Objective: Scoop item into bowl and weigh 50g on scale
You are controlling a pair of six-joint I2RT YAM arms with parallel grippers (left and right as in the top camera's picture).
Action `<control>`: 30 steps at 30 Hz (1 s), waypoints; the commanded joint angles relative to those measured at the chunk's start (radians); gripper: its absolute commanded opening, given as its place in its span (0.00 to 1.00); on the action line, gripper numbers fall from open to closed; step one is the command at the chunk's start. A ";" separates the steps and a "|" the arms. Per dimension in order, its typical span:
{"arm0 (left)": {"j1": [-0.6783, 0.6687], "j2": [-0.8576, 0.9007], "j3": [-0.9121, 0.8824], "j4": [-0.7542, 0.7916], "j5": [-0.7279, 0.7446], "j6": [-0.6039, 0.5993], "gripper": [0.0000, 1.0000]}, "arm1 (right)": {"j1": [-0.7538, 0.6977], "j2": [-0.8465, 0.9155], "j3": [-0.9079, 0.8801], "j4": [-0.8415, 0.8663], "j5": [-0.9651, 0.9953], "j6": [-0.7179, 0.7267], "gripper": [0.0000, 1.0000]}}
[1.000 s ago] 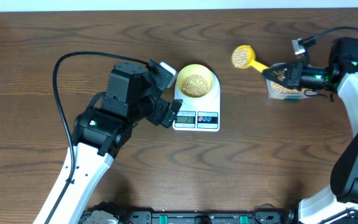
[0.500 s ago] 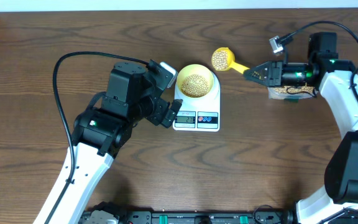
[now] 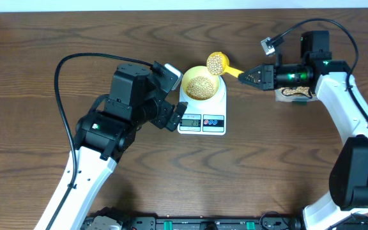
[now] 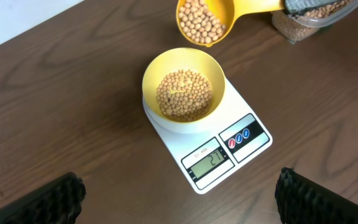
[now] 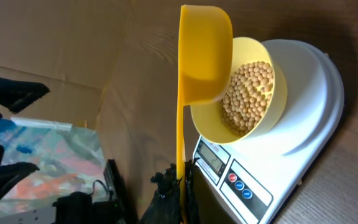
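Observation:
The pale yellow-green bowl (image 3: 201,83) stands on the white scale (image 3: 202,120), partly filled with tan beans (image 3: 200,85). My right gripper (image 3: 249,77) is shut on the handle of a bright yellow scoop (image 3: 217,62). The scoop is heaped with beans and hangs just beyond the bowl's far right rim. In the right wrist view the scoop (image 5: 204,56) is seen edge-on beside the bowl (image 5: 253,93), with the gripper (image 5: 183,186) clamped on its handle. My left gripper (image 4: 182,202) is open and empty, hovering near the scale's (image 4: 219,158) front left corner.
A clear plastic tub (image 3: 294,92) of beans sits on the table to the right, under my right arm; it also shows in the left wrist view (image 4: 309,18). The left arm's black cable (image 3: 75,61) loops over the table at left.
My right gripper has carried the loaded scoop leftward from above the tub to the bowl's rim. The left arm and scale have not moved.

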 commanded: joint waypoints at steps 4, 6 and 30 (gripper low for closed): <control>0.005 0.001 -0.007 -0.001 0.015 0.006 1.00 | 0.038 0.000 -0.006 0.021 0.042 -0.035 0.01; 0.005 0.001 -0.007 -0.001 0.015 0.006 1.00 | 0.044 0.000 -0.006 0.022 0.044 -0.079 0.01; 0.005 0.001 -0.007 -0.001 0.015 0.006 1.00 | 0.079 0.000 -0.006 0.130 0.052 -0.487 0.01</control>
